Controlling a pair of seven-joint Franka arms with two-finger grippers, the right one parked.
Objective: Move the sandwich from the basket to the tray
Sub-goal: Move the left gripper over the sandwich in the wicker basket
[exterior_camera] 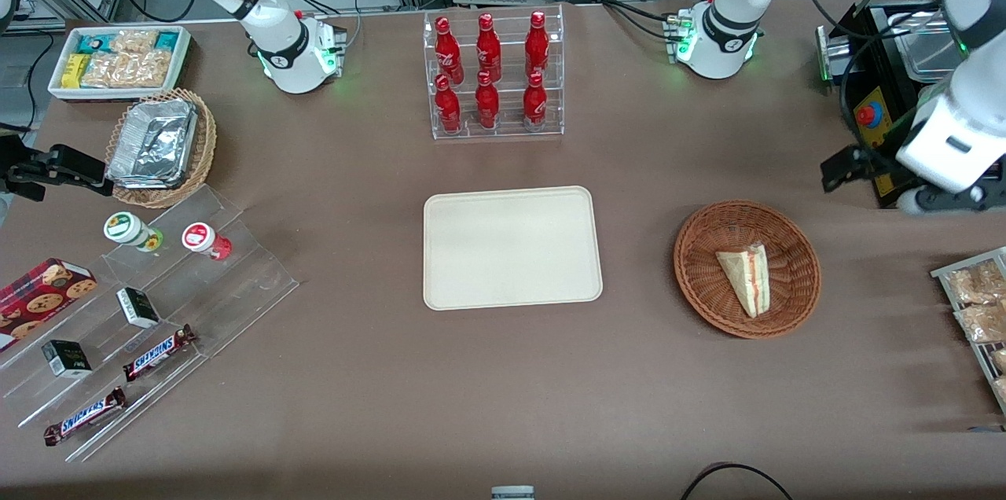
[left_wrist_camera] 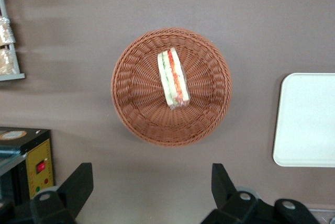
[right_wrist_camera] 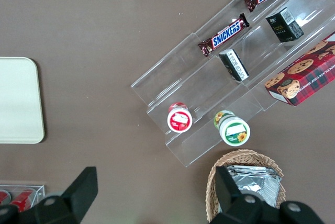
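The table (exterior_camera: 503,406) is brown and spans the whole scene. On it, toward the parked arm's end from the gripper, lies the tray (exterior_camera: 512,247), flat and bare, well apart from the gripper. Farther from the front camera than the tray stands a clear rack of red bottles (exterior_camera: 491,75).

The basket (exterior_camera: 747,268) sits on the table between the tray and the gripper, near the gripper and lower than it. The wrist view shows the basket's full round rim (left_wrist_camera: 171,86) with brown table all around it, so it touches nothing else.

The gripper (left_wrist_camera: 152,187) hangs in the air at the working arm's end of the table, raised above the surface; in the front view its fingers show well inside the picture's edge. Its two dark fingers (left_wrist_camera: 78,185) stand wide apart, released, with nothing between them.

The sandwich (exterior_camera: 747,277) lies in the basket, resting on its woven floor, red and green filling (left_wrist_camera: 172,77) showing along its cut edge. It is clear of the gripper.
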